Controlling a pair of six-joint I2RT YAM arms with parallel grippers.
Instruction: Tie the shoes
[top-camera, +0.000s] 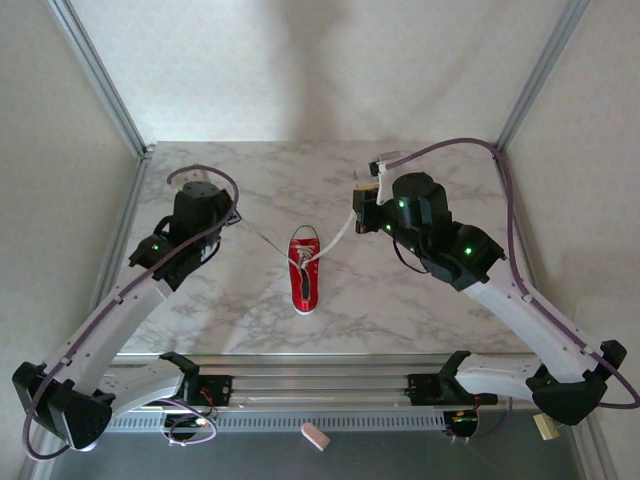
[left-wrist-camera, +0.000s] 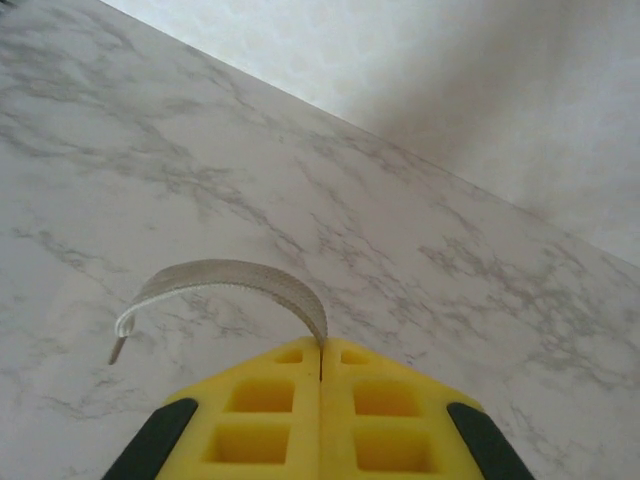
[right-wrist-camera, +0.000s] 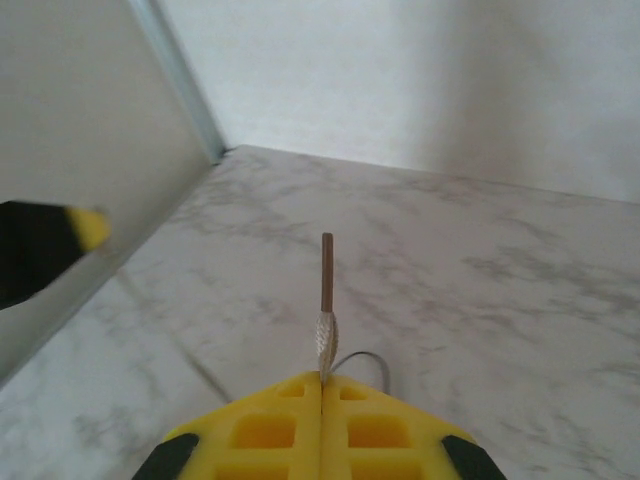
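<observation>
I am pinching one end of the white lace in each gripper, both pairs of yellow fingers pressed fully together on it. My left gripper (left-wrist-camera: 321, 345) is clamping the left lace end (left-wrist-camera: 225, 278) so that a short flat tail is curling out and drooping toward the marble table (left-wrist-camera: 450, 200). My right gripper (right-wrist-camera: 321, 378) is clamping the right lace end (right-wrist-camera: 326, 275) just below its brown tip, which is standing straight up. The red sneaker (top-camera: 304, 272) is lying in the middle of the table between my arms, and I am holding the two ends out to either side, well apart from it. I judge this is drawing the lace taut before any crossing. The overhead camera is giving me the two slanted lines running from the shoe out to my fingers, while the wrist cameras are giving me the pinch itself and how much tail is sticking out
</observation>
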